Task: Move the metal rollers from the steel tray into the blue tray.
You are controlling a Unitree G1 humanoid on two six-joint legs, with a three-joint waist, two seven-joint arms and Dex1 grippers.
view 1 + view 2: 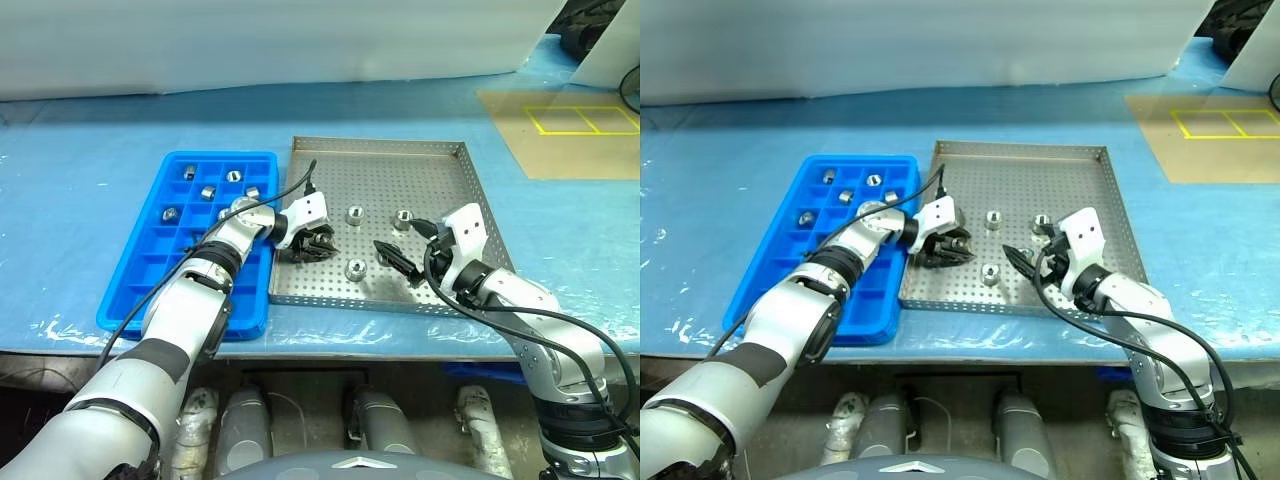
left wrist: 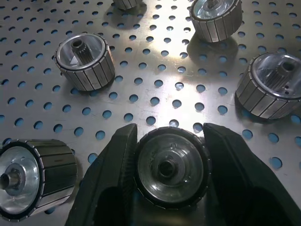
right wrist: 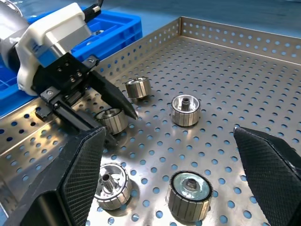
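Observation:
The steel tray [image 1: 400, 170] lies at the centre of the table, with the blue tray [image 1: 150, 275] beside its left edge. Several metal rollers [image 1: 354, 214] stand loose on the perforated floor, and several more sit in the blue tray's far compartments [image 1: 208, 192]. My left gripper [image 2: 169, 129] is low at the steel tray's front left, shut on one roller [image 2: 169, 169] that still rests on the floor. My right gripper [image 3: 169, 131] hovers open over the tray's front right, nothing between its fingers [image 3: 84, 160].
The tray's raised rim [image 3: 141, 47] stands between the rollers and the blue tray. Blue sheeting covers the table around both trays. A brown board with yellow lines [image 1: 575, 125] lies at the far right.

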